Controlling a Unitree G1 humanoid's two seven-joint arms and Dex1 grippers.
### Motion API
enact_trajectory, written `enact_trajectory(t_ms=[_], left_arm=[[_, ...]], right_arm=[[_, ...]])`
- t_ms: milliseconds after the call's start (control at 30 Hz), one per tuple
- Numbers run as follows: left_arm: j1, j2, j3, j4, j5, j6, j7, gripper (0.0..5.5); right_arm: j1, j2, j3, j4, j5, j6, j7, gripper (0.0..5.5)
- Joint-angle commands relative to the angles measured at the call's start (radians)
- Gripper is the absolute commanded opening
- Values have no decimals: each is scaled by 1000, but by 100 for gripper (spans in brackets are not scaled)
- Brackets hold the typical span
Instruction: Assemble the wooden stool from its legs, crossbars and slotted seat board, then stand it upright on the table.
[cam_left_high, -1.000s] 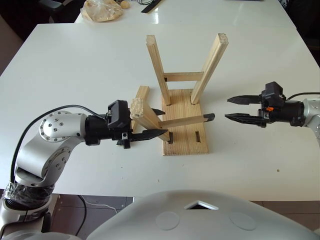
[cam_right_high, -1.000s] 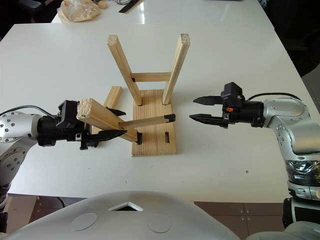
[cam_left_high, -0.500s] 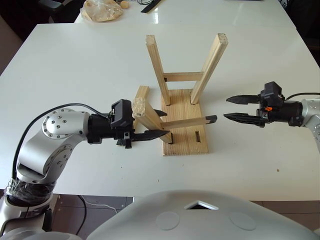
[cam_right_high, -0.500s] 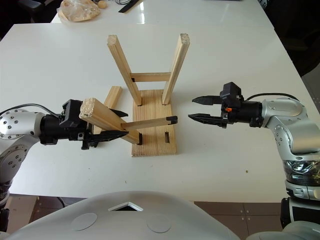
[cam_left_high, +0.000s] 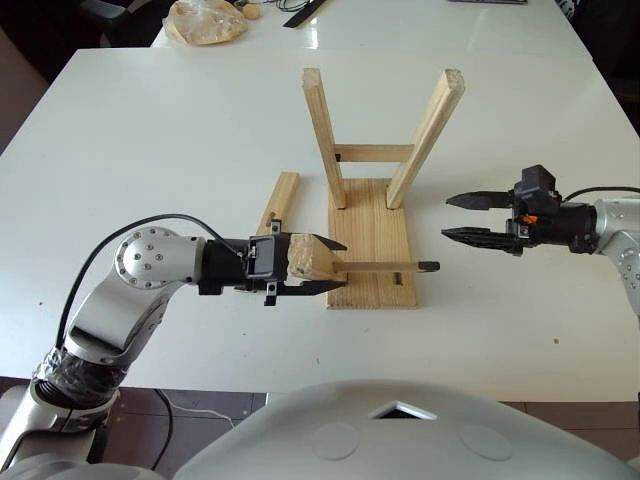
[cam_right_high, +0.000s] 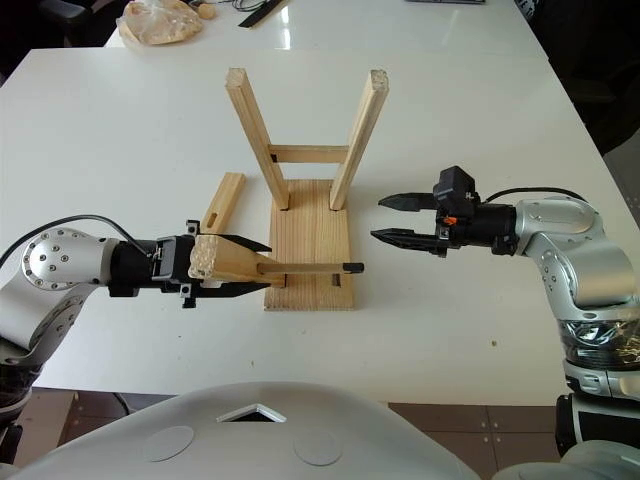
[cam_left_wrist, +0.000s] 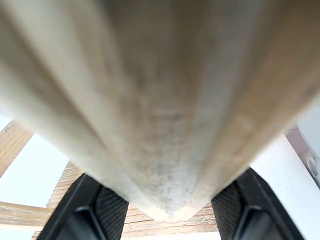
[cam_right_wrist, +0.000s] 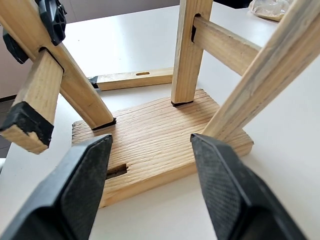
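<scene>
Tipped lower than a second ago, leg (cam_right_high: 228, 260) with crossbar (cam_right_high: 310, 267) level over near end of seat board (cam_left_high: 385, 205), left gripper (cam_left_high: 335, 265) clamped on leg, right gripper (cam_left_high: 448, 217) wide, empty, off board's right edge

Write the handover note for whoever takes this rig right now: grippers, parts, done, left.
Left gripper: shut on a pale wooden leg that leans with its foot on the slotted wooden seat board. A thin crossbar sticks out of it toward the right gripper.
Right gripper: open, empty, hovering right of the board.
Done: two far legs, joined by a far crossbar, stand in the board.
Left: seat the held leg, fit the loose leg, now lying on the white table, into the empty slot, join the crossbar, and turn the stool upright.
</scene>
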Motion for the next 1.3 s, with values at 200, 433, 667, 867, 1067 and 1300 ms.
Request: enact_trajectory(t_ms=[200,433,667,867,1067,1300], left_arm=[[-58,24,-38,143,14,213,48,205],[-81,54,-14,149,12,210,40,205],[-76,90,-22,174,92,154,42,205],[-78,106,-22,189,179,119,43,309],[50,131,123,121,138,120,61,361],[295,54,307,-24,171,291,297,361]], right_arm=[[-2,14,9,-12,-12,-13,-12,287],[9,26,11,-19,-10,-16,-27,287],[17,39,14,-25,-11,-20,-42,287],[43,41,1,-34,-9,-24,-45,287],[75,31,-25,-34,-6,-27,-50,287],[173,21,-67,20,-90,-85,-111,287]])
